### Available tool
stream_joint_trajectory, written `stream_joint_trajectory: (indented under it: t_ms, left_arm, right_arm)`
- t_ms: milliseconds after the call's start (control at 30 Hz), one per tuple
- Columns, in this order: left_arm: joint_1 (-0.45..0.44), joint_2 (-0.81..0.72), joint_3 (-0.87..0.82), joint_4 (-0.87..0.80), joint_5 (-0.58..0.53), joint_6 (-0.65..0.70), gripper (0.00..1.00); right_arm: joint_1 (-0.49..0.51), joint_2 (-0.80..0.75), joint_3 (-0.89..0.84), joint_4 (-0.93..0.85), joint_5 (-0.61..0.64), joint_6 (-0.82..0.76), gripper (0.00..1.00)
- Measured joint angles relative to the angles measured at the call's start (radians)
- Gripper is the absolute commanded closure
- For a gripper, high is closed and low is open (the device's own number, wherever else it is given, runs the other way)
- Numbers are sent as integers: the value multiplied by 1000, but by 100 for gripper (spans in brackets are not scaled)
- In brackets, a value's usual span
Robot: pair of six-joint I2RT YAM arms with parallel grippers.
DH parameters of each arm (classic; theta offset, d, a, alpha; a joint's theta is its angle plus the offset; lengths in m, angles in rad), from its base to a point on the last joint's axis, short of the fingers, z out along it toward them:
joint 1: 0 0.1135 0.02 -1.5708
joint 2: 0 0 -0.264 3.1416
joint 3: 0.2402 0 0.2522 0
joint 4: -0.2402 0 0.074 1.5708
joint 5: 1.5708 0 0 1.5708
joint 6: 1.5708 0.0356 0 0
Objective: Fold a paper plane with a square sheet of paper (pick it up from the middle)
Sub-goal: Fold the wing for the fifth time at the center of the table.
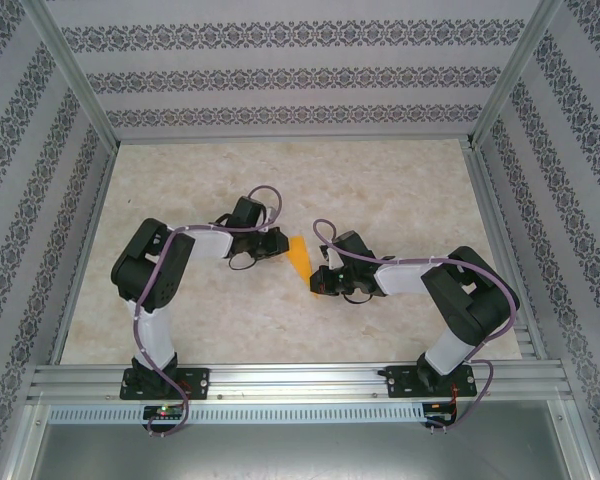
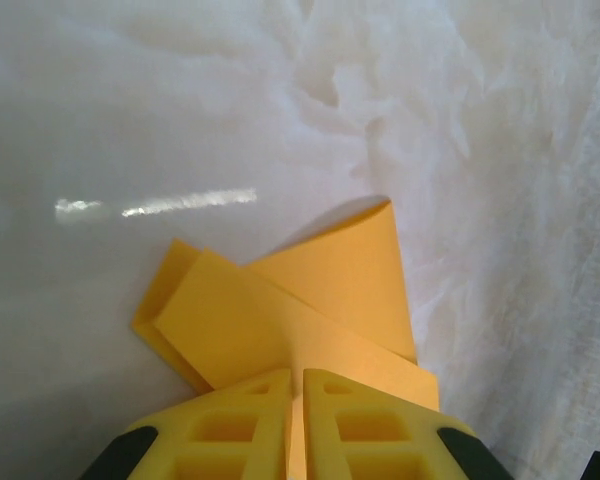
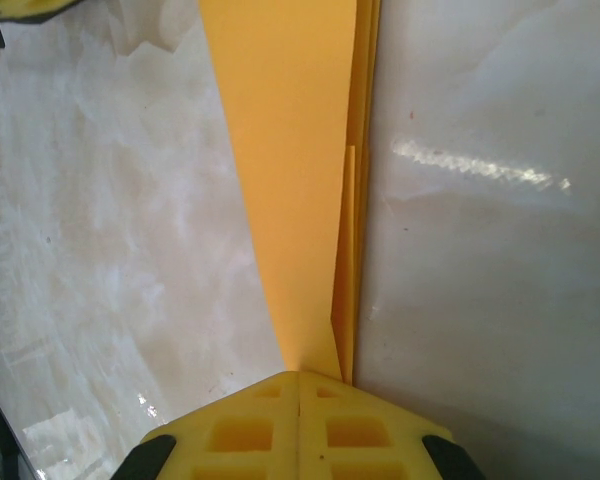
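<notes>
**Held at both ends**

The slim, creased orange paper plane (image 1: pixel 297 256) sits over the middle of the pale marbled worktop (image 1: pixel 400 190), between the arms. The left end effector (image 2: pixel 296 378) is clamped on its wider folded end. The right end effector (image 3: pixel 298 376) is closed on its narrow tip.

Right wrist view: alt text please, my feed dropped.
The right gripper, yellow jaws shut, pinches the narrow end of the folded orange paper, which widens toward the top edge. Pale marbled table lies around it.
</notes>
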Motion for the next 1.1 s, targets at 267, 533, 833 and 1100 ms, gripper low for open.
stream_joint_trajectory:
  t_ms: [267, 533, 833, 1100]
  left_arm:
    - [43, 32, 70, -48, -29, 45, 85]
    - [90, 8, 91, -97, -83, 82, 86]
    - [-6, -192, -45, -41, -51, 53, 86]
    - [-91, -96, -48, 15, -11, 28, 86]
  right_arm:
    - [-1, -2, -2, 7, 0, 0, 100]
    - [-1, -7, -2, 3, 0, 0, 100]
    - [-1, -25, -6, -24, 0, 17, 100]
    - [-1, -29, -8, -23, 0, 20, 100]
